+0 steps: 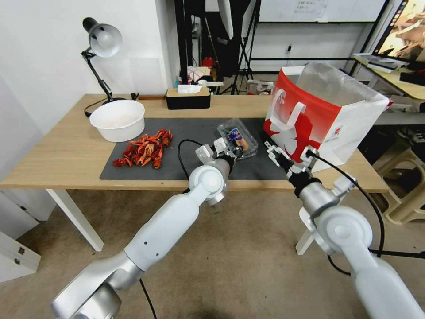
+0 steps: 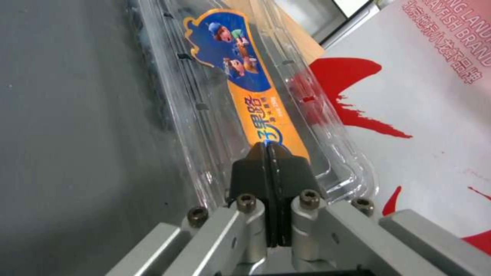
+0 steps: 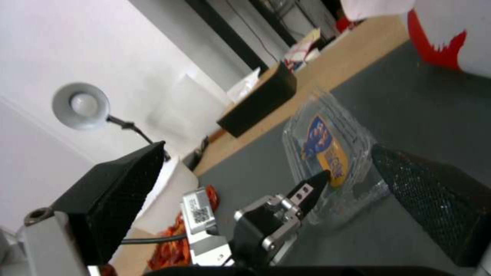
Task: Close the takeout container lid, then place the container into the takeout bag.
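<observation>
I see my left gripper [image 1: 231, 152] resting against the near edge of the takeout container [image 1: 238, 138], which lies on the dark mat [image 1: 190, 133] with its lid [image 1: 241, 135] down. My right gripper [image 1: 275, 154] hovers beside the takeout bag [image 1: 327, 119], fingers spread. Crayfish [image 1: 144, 149] lie before the white bowl [image 1: 117, 120].
</observation>
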